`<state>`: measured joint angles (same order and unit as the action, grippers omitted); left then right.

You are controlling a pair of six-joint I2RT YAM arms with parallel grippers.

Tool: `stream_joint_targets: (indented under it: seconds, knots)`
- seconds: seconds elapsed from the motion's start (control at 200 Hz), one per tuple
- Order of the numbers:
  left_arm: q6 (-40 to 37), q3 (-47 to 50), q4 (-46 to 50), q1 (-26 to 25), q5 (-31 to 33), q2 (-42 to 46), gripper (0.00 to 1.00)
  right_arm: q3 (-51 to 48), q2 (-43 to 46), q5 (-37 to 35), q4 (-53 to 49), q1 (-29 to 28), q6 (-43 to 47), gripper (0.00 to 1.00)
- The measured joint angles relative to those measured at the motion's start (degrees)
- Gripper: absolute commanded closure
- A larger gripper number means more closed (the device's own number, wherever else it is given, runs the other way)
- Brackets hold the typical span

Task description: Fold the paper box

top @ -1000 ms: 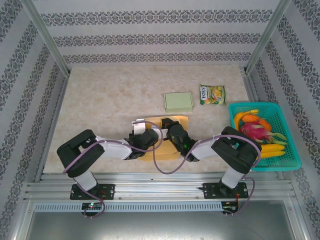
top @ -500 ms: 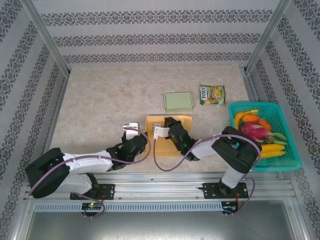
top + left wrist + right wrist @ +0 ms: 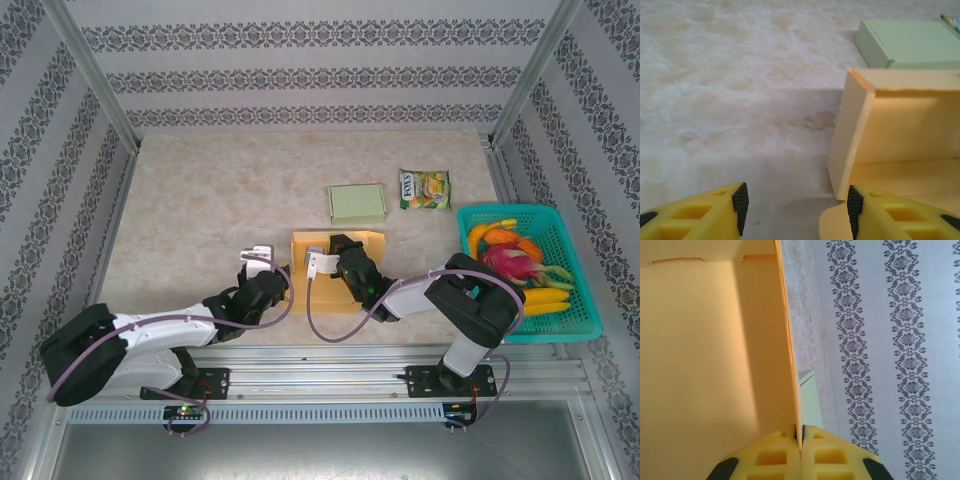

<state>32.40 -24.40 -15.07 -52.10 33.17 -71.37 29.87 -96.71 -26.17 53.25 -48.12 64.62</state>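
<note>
One yellow box (image 3: 352,243) sits mid-tabletop (image 3: 200,200), at 6 o'clock from a green box (image 3: 357,203). On one of its upright walls the right fingers (image 3: 825,450) are pinched tight. Just at its 9 o'clock side, near a corner, the left fingers (image 3: 735,210) stand apart, gripping nothing.

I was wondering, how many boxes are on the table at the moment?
2. The yellow paper box sits mid-table, one wall pinched by the right tool; the pale green box lies just beyond it, beside the snack packet.
</note>
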Motion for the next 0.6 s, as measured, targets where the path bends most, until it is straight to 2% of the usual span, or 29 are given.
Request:
stream_joint_targets:
  seconds: [0.2,0.385,0.46,0.6]
  knots:
    - [-1.4,-5.6,-4.6,0.1,-2.1,-11.0,0.46,0.0,0.1,0.0,-0.2,0.0,0.0,1.00]
    - [-2.7,-13.3,-4.6,0.2,3.0,-21.4,0.57,0.0,0.3,-0.5,-0.6,0.3,-0.6,1.00]
    - [-2.4,-15.1,-4.3,0.3,5.8,-23.4,0.63,0.1,0.3,-1.5,-0.7,0.8,-0.8,1.00]
    - [0.1,-16.5,-4.0,0.5,9.6,-25.4,0.86,0.1,0.5,-1.7,-0.8,0.7,-1.7,1.00]
